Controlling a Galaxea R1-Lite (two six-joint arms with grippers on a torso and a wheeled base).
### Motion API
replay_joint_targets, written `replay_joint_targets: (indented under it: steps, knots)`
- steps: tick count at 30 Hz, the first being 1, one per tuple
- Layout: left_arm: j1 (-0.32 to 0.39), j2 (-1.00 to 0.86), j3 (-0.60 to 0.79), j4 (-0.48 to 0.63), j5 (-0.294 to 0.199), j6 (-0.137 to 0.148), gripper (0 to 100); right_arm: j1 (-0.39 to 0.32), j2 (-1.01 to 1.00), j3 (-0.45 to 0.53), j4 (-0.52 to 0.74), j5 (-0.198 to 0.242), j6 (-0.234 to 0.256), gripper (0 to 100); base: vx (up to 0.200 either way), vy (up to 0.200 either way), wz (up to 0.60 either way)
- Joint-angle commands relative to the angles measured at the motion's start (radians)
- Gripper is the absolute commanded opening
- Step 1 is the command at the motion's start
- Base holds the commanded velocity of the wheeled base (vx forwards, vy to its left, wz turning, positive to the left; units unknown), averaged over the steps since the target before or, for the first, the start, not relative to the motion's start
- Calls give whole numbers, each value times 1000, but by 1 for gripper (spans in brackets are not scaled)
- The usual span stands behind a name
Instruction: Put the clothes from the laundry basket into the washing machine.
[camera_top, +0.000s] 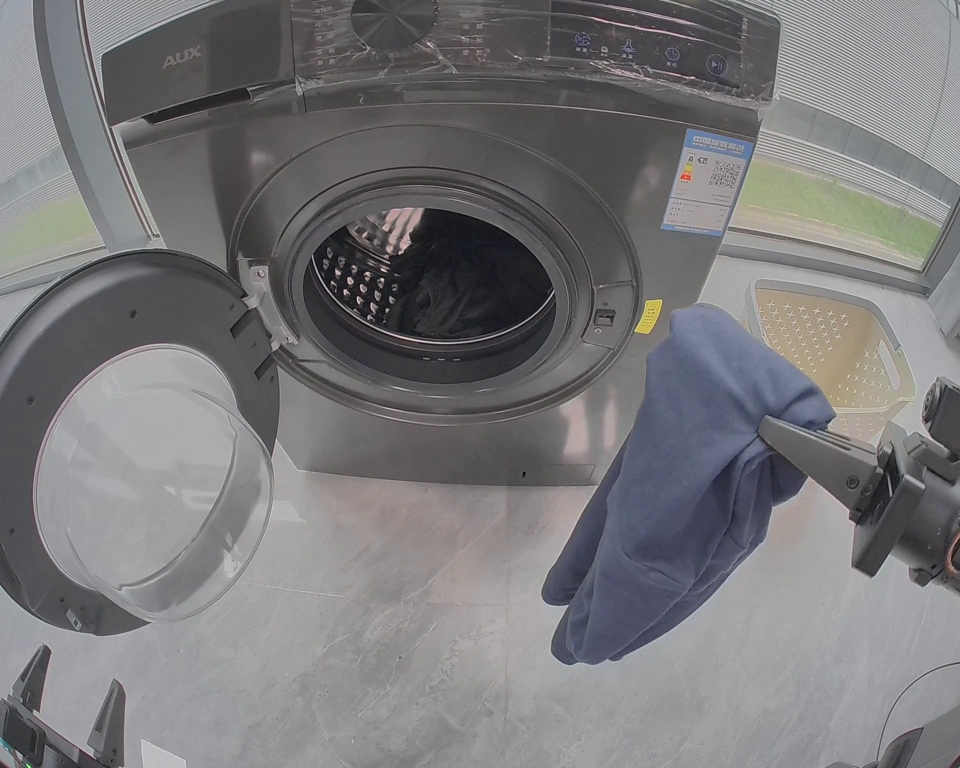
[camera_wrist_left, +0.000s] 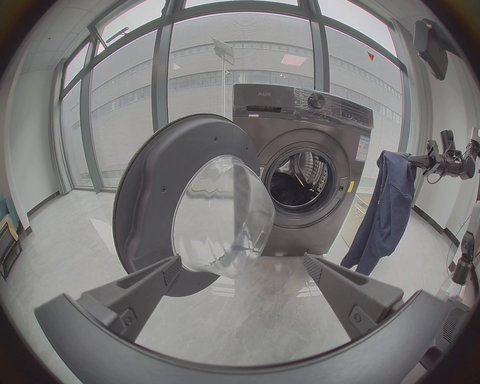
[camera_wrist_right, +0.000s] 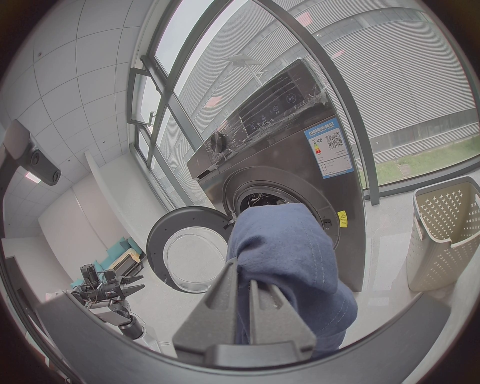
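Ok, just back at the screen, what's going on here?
The right gripper is shut on a blue garment, holding it up in front of the washing machine, right of its opening. The door stands open, and dark clothes lie in the drum. The left gripper hangs low on the left, fingers open and empty. The laundry basket stands beside the machine.

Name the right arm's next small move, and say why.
Probably swing the blue garment to the left and forward, toward the drum opening. The right gripper is shut on it, it hangs off the floor to the right of the opening, and the door stands wide open.
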Motion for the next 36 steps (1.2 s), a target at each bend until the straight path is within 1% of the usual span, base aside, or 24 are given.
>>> replay_joint_targets:
  steps: [1, 3, 15, 23, 25, 26, 27, 29, 30, 31, 32, 33, 36]
  knots:
    - [1, -10, 15, 0, 0, 1, 100, 0, 1, 0, 0, 1, -1, 0, 0, 0, 0]
    - [-1, -10, 15, 0, 0, 1, 100, 0, 1, 0, 0, 1, -1, 0, 0, 0, 0]
    - [1, -10, 15, 0, 0, 1, 100, 0, 1, 0, 0, 1, 1, 0, 0, 200, 0]
    - [1, -10, 15, 0, 0, 4, 100, 8, 15, 3, 12, 1, -1, 0, 0, 0, 0]
    - [1, -10, 15, 0, 0, 2, 100, 8, 62, 2, 5, -4, -4, 0, 0, 0, 0]
    - [1, -12, 15, 0, 0, 2, 100, 14, 85, -8, 0, -15, -6, 0, 0, 0, 0]
    - [1, -12, 15, 0, 0, 5, 100, 19, 102, -15, -3, -30, -6, 0, 0, 0, 0]
    - [1, -12, 15, 0, 2, 13, 100, 45, 135, -26, -5, -47, 2, 0, 0, 0, 0]
    - [1, -12, 16, 0, 3, 13, 100, 50, 138, -28, -5, -48, 4, 0, 0, 0, 0]
    - [1, -13, 16, -2, 3, 24, 100, 63, 151, -34, -9, -56, 10, 0, 0, 0, 0]
    - [1, -13, 16, -2, 3, 28, 100, 65, 156, -37, -12, -58, 11, 0, 0, 0, 0]
    - [2, -13, 16, -2, -1, 39, 100, 71, 173, -58, -34, -64, 20, 0, 0, 0, 0]
    - [2, -13, 16, -3, -6, 50, 100, 73, 211, -104, -75, -67, 24, 0, 0, 0, 0]
